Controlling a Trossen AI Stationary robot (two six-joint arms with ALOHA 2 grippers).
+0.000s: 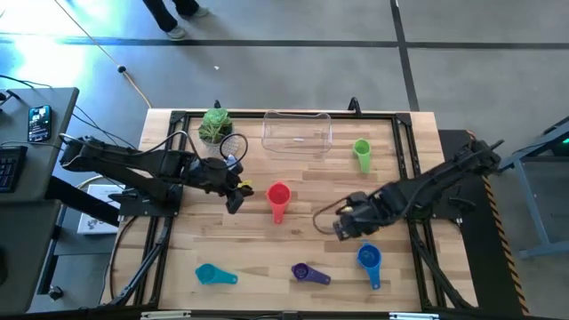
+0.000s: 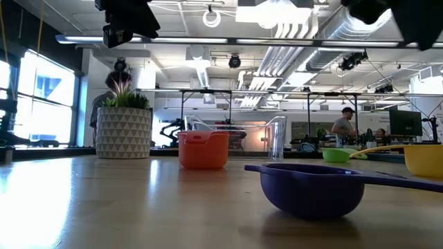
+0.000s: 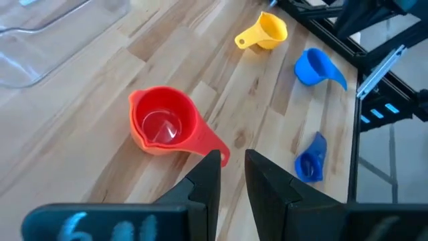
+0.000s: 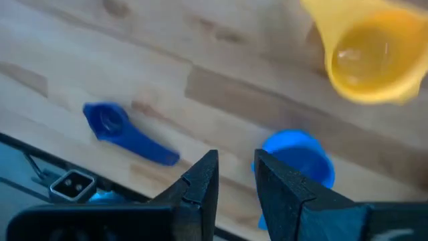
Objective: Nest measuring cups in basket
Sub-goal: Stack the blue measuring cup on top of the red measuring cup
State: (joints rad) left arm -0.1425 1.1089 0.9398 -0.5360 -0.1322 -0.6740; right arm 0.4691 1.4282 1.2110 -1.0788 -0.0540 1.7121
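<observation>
A red cup (image 1: pixel 278 197) stands mid-table. A green cup (image 1: pixel 361 153) lies right of the clear basket (image 1: pixel 296 133) at the far edge. Blue (image 1: pixel 370 258), purple (image 1: pixel 308 273) and teal (image 1: pixel 213 275) cups lie along the near edge. A yellow cup (image 4: pixel 368 57) shows beside the blue one (image 4: pixel 297 164). My left gripper (image 1: pixel 236 194) hovers left of the red cup, fingers nearly together and empty. My right gripper (image 1: pixel 343 228) hovers above the table near the blue cup, fingers nearly together and empty.
A white pot with a green plant (image 1: pixel 214 126) stands left of the basket at the far edge. A black frame (image 1: pixel 404 133) rims the wooden table. Bare wood lies between the red cup and the near row of cups. People stand in the room beyond.
</observation>
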